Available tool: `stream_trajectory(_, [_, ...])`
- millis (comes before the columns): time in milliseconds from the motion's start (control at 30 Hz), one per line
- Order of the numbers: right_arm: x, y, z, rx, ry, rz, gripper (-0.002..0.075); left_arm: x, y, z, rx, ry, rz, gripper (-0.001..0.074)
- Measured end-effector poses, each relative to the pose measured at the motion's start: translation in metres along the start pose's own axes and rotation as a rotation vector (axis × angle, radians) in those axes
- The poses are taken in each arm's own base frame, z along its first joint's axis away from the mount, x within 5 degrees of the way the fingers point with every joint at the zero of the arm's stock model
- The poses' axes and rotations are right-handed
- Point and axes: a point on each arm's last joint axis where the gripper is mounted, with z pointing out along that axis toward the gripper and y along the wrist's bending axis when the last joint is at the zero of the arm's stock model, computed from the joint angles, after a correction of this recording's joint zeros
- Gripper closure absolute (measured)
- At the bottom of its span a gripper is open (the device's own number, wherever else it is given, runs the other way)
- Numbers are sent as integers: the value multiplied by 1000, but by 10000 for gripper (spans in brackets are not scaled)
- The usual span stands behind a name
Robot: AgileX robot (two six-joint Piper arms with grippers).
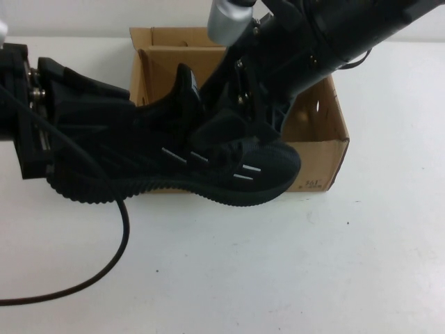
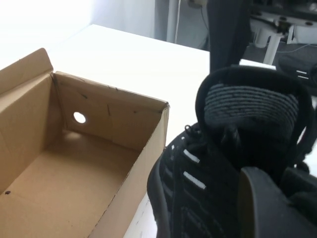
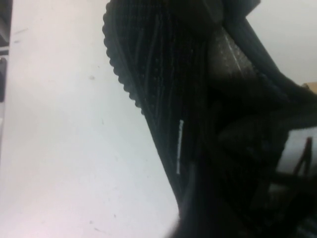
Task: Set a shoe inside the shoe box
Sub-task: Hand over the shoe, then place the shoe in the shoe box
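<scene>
shoe (image 1: 208, 167): held over box's front wall
box (image 1: 316, 122): open, table's (image 1: 278, 264) far edge
left gripper (image 1: 104, 132): pinching shoe heel
right gripper (image 1: 240, 129): at laces, fingers unclear

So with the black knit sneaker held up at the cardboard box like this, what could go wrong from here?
1. The black knit sneaker overlaps the brown cardboard box's front wall; its sole may catch there.
2. The left gripper grips only the heel, so the toe could sag.
3. The right gripper crowds the laces and may snag.
</scene>
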Motion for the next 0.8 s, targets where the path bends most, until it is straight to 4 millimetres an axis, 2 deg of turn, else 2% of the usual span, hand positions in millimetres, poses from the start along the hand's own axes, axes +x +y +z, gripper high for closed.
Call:
stream_trajectory(67, [0, 0, 2, -10, -8, 7, 384, 0, 0, 0, 0, 2, 1, 685])
stream_trajectory(133, [0, -1, 3, -14, -12, 7, 561, 0, 0, 0, 0, 2, -1, 685])
stream_trajectory(167, [0, -2, 4, -16, -12, 5, 619, 0, 0, 0, 0, 2, -1, 685])
stream_trajectory(233, [1, -2, 4, -15, -12, 0, 678, 0, 0, 0, 0, 0, -2, 685])
stream_trajectory(333, [1, -2, 4, -15, -12, -5, 709, 0, 0, 0, 0, -2, -2, 685])
stream_trajectory(467, [1, -3, 5, -16, -10, -4, 713, 0, 0, 0, 0, -2, -71, 684])
stream_trajectory(533, [1, -3, 5, -17, -10, -3, 713, 0, 0, 0, 0, -2, -99, 659])
stream_trajectory(600, [1, -3, 6, -17, -9, -2, 713, -1, 0, 0, 0, -14, -137, 578])
stream_trajectory(733, [2, -4, 7, -24, -3, 0, 713, -4, 2, 0, -21, -37, -254, 225])
stream_trajectory(800, [3, -4, 7, -19, 8, 5, 713, -3, 5, 0, -54, -41, -307, 126])
